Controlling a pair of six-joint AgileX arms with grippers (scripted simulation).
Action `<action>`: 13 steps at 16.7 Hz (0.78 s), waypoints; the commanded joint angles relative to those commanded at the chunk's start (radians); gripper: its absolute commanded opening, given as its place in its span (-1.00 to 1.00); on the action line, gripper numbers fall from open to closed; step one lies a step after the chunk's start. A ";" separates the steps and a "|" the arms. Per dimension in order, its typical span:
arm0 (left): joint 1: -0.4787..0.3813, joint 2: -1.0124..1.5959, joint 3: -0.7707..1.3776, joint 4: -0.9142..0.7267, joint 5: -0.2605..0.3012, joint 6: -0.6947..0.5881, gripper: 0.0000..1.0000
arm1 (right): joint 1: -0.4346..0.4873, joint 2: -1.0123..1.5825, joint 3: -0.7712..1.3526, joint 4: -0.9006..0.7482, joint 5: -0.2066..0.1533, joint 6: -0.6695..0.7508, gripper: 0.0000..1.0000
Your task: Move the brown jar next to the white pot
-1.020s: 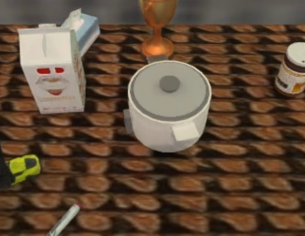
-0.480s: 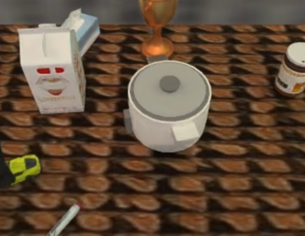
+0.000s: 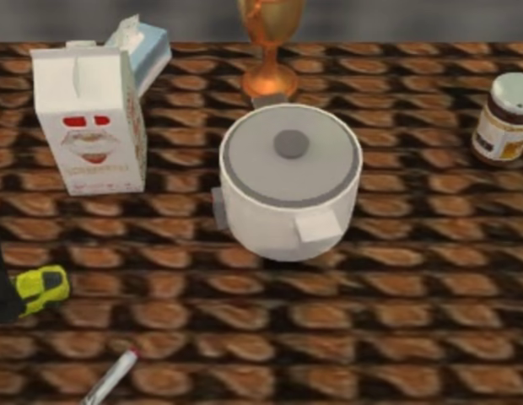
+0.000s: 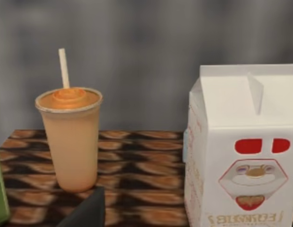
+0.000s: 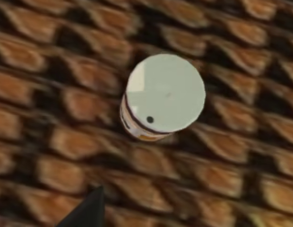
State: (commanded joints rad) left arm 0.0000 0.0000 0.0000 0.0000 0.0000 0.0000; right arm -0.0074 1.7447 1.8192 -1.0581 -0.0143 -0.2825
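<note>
The white pot [image 3: 290, 180] sits at the middle of the table [image 3: 413, 321], its flat grey-rimmed lid shut under a round grey knob, so what it holds is hidden; one square handle faces 5 o'clock. At 9 o'clock from it, well apart, the white carton [image 3: 91, 118] stands upright with its top folded closed, and my left wrist view shows its printed face [image 4: 241, 151] from the side. Behind the carton, toward 11 o'clock, a pale blue tissue box [image 3: 146, 49] has a tissue poking out. At 12 o'clock, near the pot, stands the orange goblet [image 3: 270, 42], its bowl cut off by the edge of the view. My left wrist view also shows an open orange drink cup [image 4: 71, 137] with a straw standing near the carton. The brown jar [image 3: 504, 118] stands upright at the far right, at 2 o'clock from the pot and well apart from it, white lid on; my right wrist view looks straight down on it [image 5: 160, 97]. A yellow toy car [image 3: 42, 287] lies at 8 o'clock, and a pen [image 3: 110, 380] lies at 7 o'clock. The tabletop has a brown woven pattern, and a grey wall stands behind it. Whether my fingers on either arm are apart or closed, I cannot tell.
</note>
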 joint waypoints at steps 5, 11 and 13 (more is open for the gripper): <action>0.000 0.000 0.000 0.000 0.000 0.000 1.00 | 0.004 0.485 0.514 -0.281 -0.009 -0.081 1.00; 0.000 0.000 0.000 0.000 0.000 0.000 1.00 | 0.007 0.895 0.957 -0.508 -0.017 -0.150 1.00; 0.000 0.000 0.000 0.000 0.000 0.000 1.00 | 0.008 0.969 1.039 -0.547 -0.018 -0.162 1.00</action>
State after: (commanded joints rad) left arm 0.0000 0.0000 0.0000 0.0000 0.0000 0.0000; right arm 0.0005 2.7141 2.8578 -1.6052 -0.0324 -0.4449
